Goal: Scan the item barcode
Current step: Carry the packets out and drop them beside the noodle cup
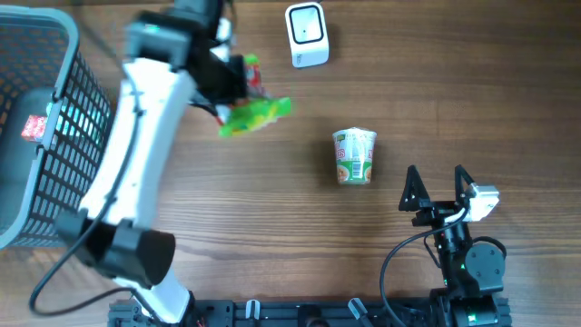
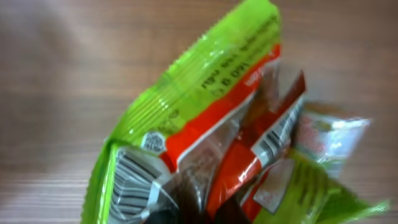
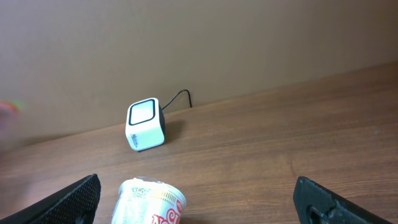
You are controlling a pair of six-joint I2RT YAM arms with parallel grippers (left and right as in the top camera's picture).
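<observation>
Wooden table (image 1: 272, 236): brown, grain visible. Cup noodle (image 1: 354, 156) sits on it, green-and-red print on the side. Grey mesh basket (image 1: 77, 132) is well to the left of the cup noodle. A small red-and-white packet (image 1: 34, 127) lies inside the basket.

Overhead layout. The basket (image 1: 64, 118) stands at the left edge of the table (image 1: 472, 82), and the scanner (image 1: 307, 34) sits at the far side, near centre. The snack packet (image 1: 256, 113), in the left gripper (image 1: 234, 84), hangs between basket and scanner. The noodle cup (image 1: 354, 156) stands nearer than the scanner, with the right gripper (image 1: 436, 173) nearer again, to its right.
</observation>
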